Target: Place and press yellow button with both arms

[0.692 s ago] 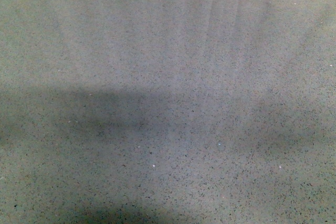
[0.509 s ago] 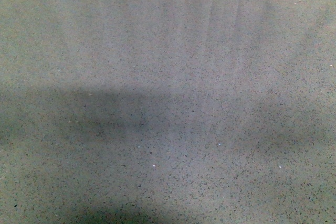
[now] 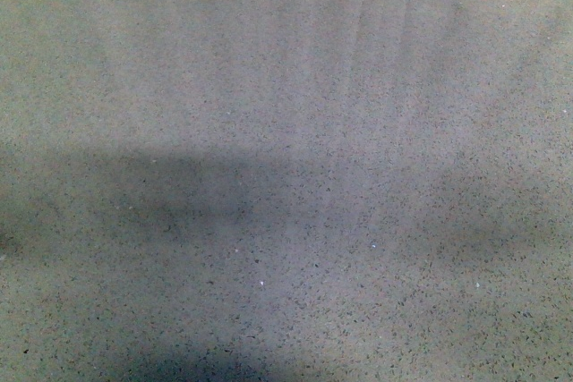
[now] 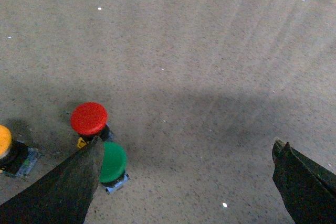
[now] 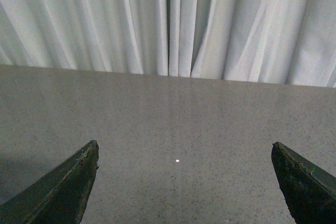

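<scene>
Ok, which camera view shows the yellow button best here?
The left wrist view, the only one with it: the yellow button sits at the frame edge, cap partly cut off. The front view shows only tabletop; the right wrist view shows tabletop and curtain, no button.

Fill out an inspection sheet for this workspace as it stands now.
Surface: grey speckled table, its near part in shadow in the front view.
Job's things: yellow button, standing on the table, cut off by the edge of the left wrist picture, nothing touching it.
Clutter: red button and green button, close together, beside the yellow one.
Claws: left claw open, empty, over the table near the buttons; right claw open, empty.
Cables: nothing seen.
Surroundings: white curtain behind the table's far edge.
</scene>
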